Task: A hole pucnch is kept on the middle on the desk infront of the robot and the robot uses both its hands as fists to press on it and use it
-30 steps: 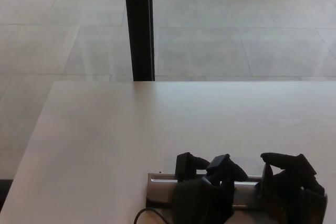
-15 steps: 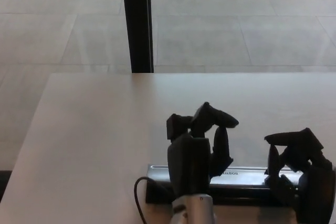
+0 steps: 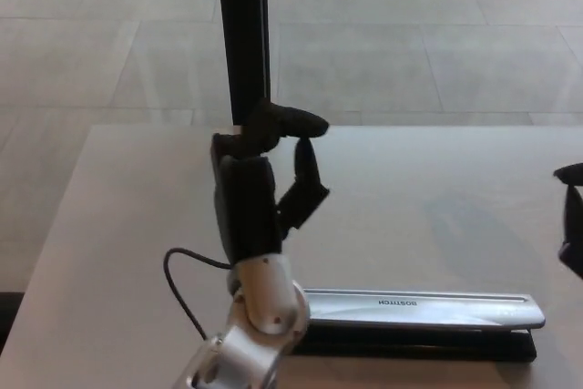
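Observation:
The hole punch (image 3: 428, 309), a long silver bar on a black base, lies flat along the near side of the pale desk (image 3: 137, 225). My left hand (image 3: 260, 184) is raised above the desk, up and to the left of the punch's left end. Its fingers are curled into a loose fist that holds nothing and touches nothing. The silver left wrist (image 3: 264, 302) covers the punch's left end. Only a dark sliver of my right hand (image 3: 572, 220) shows at the right edge, above and apart from the punch's right end.
A black vertical post (image 3: 241, 34) stands behind the desk's far edge, over a tiled floor (image 3: 410, 43). A thin black cable (image 3: 182, 284) loops from my left wrist. The desk's left edge runs diagonally at the picture's left.
Both hands have lifted off the hole punch. The left one rose up and to the left, and the right one drew out to the right edge. Most of the punch now shows.

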Controlling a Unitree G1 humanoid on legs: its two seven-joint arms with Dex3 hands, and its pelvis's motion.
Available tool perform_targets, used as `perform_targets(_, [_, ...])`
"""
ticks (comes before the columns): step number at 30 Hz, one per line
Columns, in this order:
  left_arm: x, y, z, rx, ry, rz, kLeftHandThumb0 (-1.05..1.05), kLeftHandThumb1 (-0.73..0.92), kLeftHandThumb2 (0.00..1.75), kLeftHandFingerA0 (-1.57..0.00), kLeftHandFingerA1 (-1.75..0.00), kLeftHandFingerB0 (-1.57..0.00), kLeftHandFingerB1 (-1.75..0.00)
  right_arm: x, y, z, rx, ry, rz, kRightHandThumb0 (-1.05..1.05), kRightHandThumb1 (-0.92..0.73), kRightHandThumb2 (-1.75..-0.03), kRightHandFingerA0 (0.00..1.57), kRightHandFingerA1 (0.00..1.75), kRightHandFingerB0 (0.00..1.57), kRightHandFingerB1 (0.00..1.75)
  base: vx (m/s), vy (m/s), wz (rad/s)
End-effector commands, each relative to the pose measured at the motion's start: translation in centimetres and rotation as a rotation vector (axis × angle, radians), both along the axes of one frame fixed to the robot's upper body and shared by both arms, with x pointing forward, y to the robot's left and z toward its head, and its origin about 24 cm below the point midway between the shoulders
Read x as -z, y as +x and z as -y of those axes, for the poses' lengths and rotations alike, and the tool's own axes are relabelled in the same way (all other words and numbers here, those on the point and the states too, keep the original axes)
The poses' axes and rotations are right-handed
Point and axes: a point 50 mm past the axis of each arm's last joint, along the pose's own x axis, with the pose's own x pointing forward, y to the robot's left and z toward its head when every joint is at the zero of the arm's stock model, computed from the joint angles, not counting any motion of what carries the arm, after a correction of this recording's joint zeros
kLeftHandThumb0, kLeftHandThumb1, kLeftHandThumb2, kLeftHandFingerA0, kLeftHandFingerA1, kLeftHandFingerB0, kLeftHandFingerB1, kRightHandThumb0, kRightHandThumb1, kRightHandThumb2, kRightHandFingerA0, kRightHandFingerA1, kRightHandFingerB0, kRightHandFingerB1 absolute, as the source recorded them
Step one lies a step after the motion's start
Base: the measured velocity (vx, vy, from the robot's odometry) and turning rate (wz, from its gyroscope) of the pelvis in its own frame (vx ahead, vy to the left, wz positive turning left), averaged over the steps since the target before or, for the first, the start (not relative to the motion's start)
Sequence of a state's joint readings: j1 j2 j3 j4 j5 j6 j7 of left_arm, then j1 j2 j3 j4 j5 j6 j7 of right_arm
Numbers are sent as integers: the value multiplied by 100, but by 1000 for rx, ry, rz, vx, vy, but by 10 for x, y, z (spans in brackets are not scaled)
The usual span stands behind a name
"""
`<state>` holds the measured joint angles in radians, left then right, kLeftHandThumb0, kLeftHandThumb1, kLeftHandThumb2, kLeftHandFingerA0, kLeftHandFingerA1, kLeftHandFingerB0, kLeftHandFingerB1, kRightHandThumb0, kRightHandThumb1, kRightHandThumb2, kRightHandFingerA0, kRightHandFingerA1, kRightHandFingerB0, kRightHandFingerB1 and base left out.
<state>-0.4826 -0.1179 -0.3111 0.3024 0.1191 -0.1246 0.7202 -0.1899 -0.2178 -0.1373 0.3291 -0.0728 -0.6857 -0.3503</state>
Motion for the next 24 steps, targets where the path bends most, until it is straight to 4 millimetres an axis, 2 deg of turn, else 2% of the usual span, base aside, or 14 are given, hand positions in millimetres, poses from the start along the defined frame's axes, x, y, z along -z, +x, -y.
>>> perform_targets(1, [-51, -39, -170, 366, -357, -401, -24, 86, 82, -76, -175, -51, -165, -110, -67, 180, 196, 347, -240, -38, -45, -96, 108, 175, 88, 122, 0, 0, 0])
perform_targets(6, [-30, -73, -266, -56, -372, -442, -22, 91, 69, -76, -175, -59, -144, -106, -134, 258, 582, 438, -224, -47, -48, -106, 129, 140, 89, 112, 0, 0, 0])
perform_targets(7, [-25, -80, -280, -120, -356, -457, -21, 64, 101, -88, -175, -80, -145, -102, -144, 265, 627, 463, -215, -49, -43, -110, 133, 143, 96, 119, 0, 0, 0])
perform_targets(9, [-16, -100, -315, -247, -356, -512, -28, 64, 97, -94, -175, -86, -141, -91, -171, 280, 751, 512, -202, -48, -48, -109, 130, 140, 95, 117, 0, 0, 0])
perform_targets(11, [3, -131, -349, -472, -392, -589, -45, 50, 104, -124, -134, -95, -108, -72, -202, 292, 922, 628, -189, -47, -42, -109, 135, 146, 100, 125, 0, 0, 0])
perform_targets(12, [5, -135, -353, -506, -396, -604, -41, 52, 91, -100, -175, -94, -126, -69, -205, 292, 943, 617, -202, -42, -39, -110, 116, 175, 83, 165, 0, 0, 0])
perform_targets(13, [10, -144, -360, -587, -404, -629, -40, 49, 91, -103, -171, -96, -115, -62, -211, 293, 987, 607, -231, -50, -43, -110, 138, 146, 104, 126, 0, 0, 0])
perform_targets(14, [17, -156, -368, -658, -404, -652, -46, 42, 103, -130, -140, -104, -118, -53, -219, 293, 1022, 617, -264, -42, -43, -120, 117, 175, 87, 149, 0, 0, 0])
perform_targets(16, [27, -171, -376, -718, -389, -678, -45, 38, 103, -132, -141, -111, -125, -37, -228, 292, 1046, 640, -294, -40, -44, -126, 119, 175, 88, 146, 0, 0, 0])
perform_targets(17, [41, -188, -382, -802, -426, -707, -46, 37, 103, -130, -140, -107, -121, -21, -236, 290, 1087, 642, -363, -47, -54, -117, 144, 146, 91, 96, 0, 0, 0])
perform_targets(19, [58, -209, -385, -853, -436, -756, -43, 39, 107, -132, -141, -111, -124, -2, -243, 286, 1119, 669, -424, -48, -53, -118, 146, 147, 93, 95, 0, 0, 0])
perform_targets(21, [71, -225, -384, -891, -419, -805, -40, 30, 102, -127, -137, -108, -122, 13, -243, 281, 1147, 694, -437, -41, -58, -106, 113, 162, 84, 89, 0, 0, 0])
perform_targets(22, [89, -241, -382, -961, -457, -828, -37, 48, 99, -99, -169, -66, -108, 32, -243, 274, 1187, 734, -447, -38, -58, -101, 103, 157, 77, 88, 0, 0, 0])
perform_targets(24, [106, -254, -378, -1019, -531, -832, -31, 42, 95, -102, -173, -72, -99, 47, -240, 267, 1202, 793, -442, -43, -66, -88, 94, 157, 63, 93, 0, 0, 0])
